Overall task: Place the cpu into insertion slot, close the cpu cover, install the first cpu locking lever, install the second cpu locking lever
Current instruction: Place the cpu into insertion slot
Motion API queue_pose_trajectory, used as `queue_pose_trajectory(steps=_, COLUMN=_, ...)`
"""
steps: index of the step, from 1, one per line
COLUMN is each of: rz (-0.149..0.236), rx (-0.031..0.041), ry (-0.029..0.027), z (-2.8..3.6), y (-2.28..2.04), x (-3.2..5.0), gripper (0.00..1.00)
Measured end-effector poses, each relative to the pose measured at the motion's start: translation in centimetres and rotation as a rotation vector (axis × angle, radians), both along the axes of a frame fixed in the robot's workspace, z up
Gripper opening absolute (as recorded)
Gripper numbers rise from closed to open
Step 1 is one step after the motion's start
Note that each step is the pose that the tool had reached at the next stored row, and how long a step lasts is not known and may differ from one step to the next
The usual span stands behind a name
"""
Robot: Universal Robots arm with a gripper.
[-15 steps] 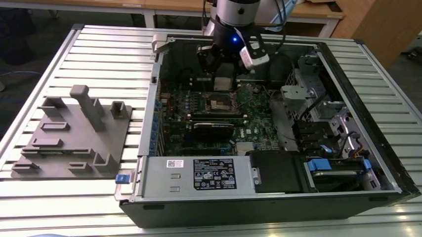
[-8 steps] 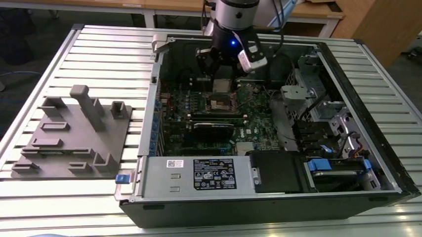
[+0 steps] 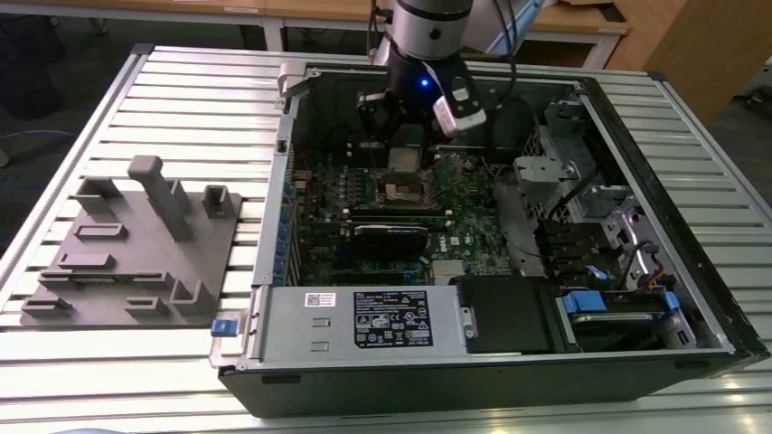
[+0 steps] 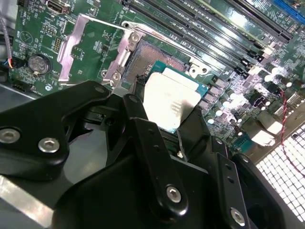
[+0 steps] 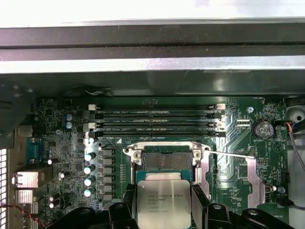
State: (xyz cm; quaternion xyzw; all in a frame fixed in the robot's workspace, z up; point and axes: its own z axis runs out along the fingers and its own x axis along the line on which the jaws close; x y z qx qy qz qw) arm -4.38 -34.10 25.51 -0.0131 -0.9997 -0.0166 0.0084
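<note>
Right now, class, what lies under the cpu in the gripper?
Beyond the cpu, the open insertion slot shows its dark centre in the first wrist view. The cpu covers whatever lies directly beneath it.

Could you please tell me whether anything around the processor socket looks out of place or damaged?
Nothing stands out. The gripper holds the cpu squarely by its edges close to the open insertion slot, with the cpu cover swung open beside it. No bent or loose parts are visible.
</note>
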Motion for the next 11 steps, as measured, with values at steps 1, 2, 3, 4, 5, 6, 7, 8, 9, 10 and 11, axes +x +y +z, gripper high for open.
queue_pose_trajectory(steps=1, rz=0.0, rx=-0.0003, ry=0.0, z=-0.06, y=0.0, x=-0.01, gripper=0.54)
queue_pose_trajectory(steps=2, rz=0.0, rx=-0.0008, ry=0.0, z=-0.12, y=0.0, x=-0.02, gripper=0.54)
queue_pose_trajectory(steps=3, rz=0.0, rx=-0.001, ry=0.0, z=-0.19, y=0.0, x=-0.04, gripper=0.54)
queue_pose_trajectory(steps=4, rz=0.0, rx=-0.0016, ry=0.0, z=-0.25, y=0.0, x=-0.05, gripper=0.54)
queue_pose_trajectory(steps=5, rz=0.0, rx=-0.002, ry=0.0, z=-0.32, y=0.0, x=-0.07, gripper=0.54)
queue_pose_trajectory(steps=6, rz=0.0, rx=-0.0025, ry=0.0, z=-0.39, y=0.0, x=-0.09, gripper=0.54)
queue_pose_trajectory(steps=7, rz=0.0, rx=-0.0031, ry=0.0, z=-0.45, y=0.0, x=-0.1, gripper=0.54)
queue_pose_trajectory(steps=8, rz=0.0, rx=-0.0036, ry=0.0, z=-0.51, y=0.0, x=-0.12, gripper=0.54)
queue_pose_trajectory(steps=9, rz=0.0, rx=-0.004, ry=0.0001, z=-0.57, y=0.0, x=-0.13, gripper=0.54)
queue_pose_trajectory(steps=10, rz=0.0, rx=-0.0044, ry=0.0, z=-0.63, y=0.0, x=-0.15, gripper=0.54)
queue_pose_trajectory(steps=11, rz=0.0, rx=-0.0048, ry=0.0, z=-0.7, y=0.0, x=-0.16, gripper=0.54)
